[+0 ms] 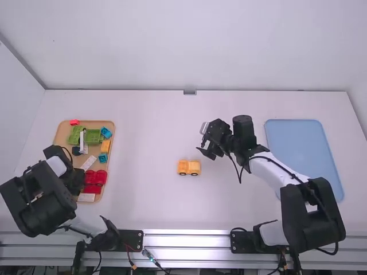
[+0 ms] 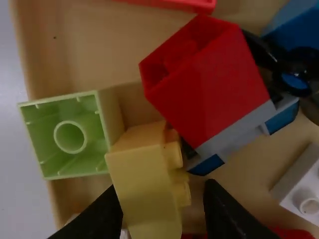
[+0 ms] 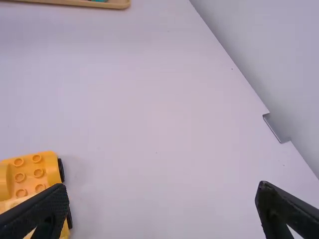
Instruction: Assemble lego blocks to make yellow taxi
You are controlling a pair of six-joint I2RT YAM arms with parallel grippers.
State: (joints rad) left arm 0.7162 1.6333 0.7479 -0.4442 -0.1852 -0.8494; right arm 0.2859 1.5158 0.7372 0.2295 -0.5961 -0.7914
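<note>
One yellow toy car (image 1: pixel 189 167) stands on its black wheels near the middle of the white table (image 1: pixel 143 195), bare studs on top. Left of it lies a wooden tray (image 1: pixel 58 137) of loose blocks; well to its right is a blue tray (image 1: pixel 301 149). The left gripper (image 1: pixel 74 180) is down at the wooden tray, its fingers parted with a yellow block (image 2: pixel 144 184) between them, right beside a hollow green block (image 2: pixel 70 137) and a tilted red block (image 2: pixel 214 84). The right gripper (image 1: pixel 202 139), wide open and empty, hangs near the car.
</note>
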